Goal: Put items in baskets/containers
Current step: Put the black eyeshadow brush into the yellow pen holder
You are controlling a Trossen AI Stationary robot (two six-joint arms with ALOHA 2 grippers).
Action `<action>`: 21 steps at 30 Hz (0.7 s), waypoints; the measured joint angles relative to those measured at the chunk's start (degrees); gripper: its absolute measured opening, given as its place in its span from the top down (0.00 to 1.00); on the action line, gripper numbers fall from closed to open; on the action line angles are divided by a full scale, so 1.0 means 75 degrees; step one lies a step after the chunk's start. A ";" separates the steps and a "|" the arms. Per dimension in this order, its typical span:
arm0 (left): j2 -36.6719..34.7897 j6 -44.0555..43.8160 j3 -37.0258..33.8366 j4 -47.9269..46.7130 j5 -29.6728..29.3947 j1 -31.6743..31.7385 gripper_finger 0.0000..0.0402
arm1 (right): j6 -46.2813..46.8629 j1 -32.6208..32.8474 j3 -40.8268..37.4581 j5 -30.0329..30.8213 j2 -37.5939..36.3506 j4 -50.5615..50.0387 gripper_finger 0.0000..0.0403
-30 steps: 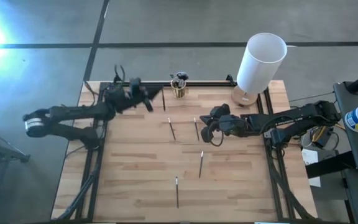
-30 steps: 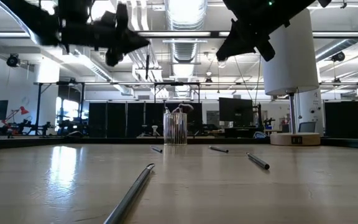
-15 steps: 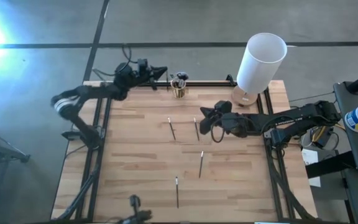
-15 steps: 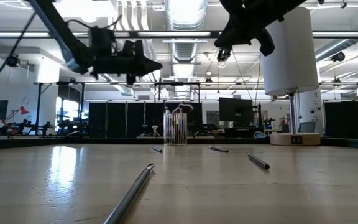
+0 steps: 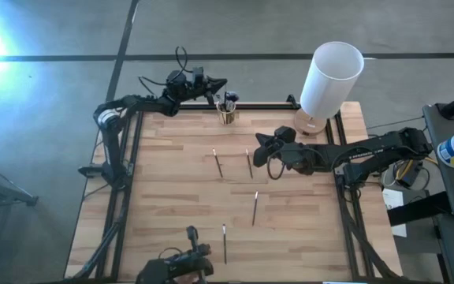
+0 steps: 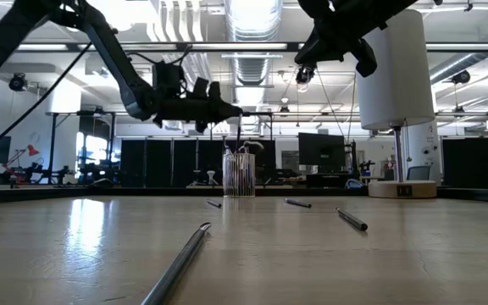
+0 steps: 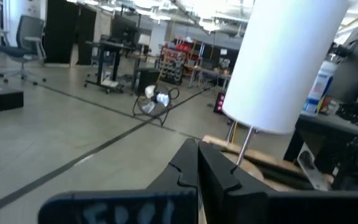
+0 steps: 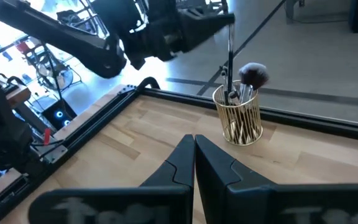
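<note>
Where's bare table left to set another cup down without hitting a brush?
The table's whole left half is bare wood, left of the brush nearest the middle. The near right corner is bare too. Crowded: the middle strip with four loose brushes, the far edge by the gold wire cup under the left pincer, and below the right pincer.

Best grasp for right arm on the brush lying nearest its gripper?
Grip the brush mid-handle, coming straight down with fingers across its width: it lies flat and thin on the table, running near-to-far, apart from its neighbours. The right gripper hangs shut just beside it.
</note>
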 joint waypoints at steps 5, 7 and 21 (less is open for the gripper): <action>0.0388 0.0009 -0.0019 -0.0029 -0.0016 -0.0009 1.00 | 0.0010 0.0001 0.0000 0.0000 0.0001 -0.0006 0.98; 0.0452 -0.0006 -0.0017 -0.0035 -0.0025 -0.0012 1.00 | 0.0004 0.0000 0.0000 0.0000 0.0001 -0.0009 0.98; -0.0134 -0.0188 -0.0022 -0.1493 -0.0230 -0.0012 0.92 | -0.0003 0.0001 0.0000 -0.0008 0.0001 -0.0017 0.98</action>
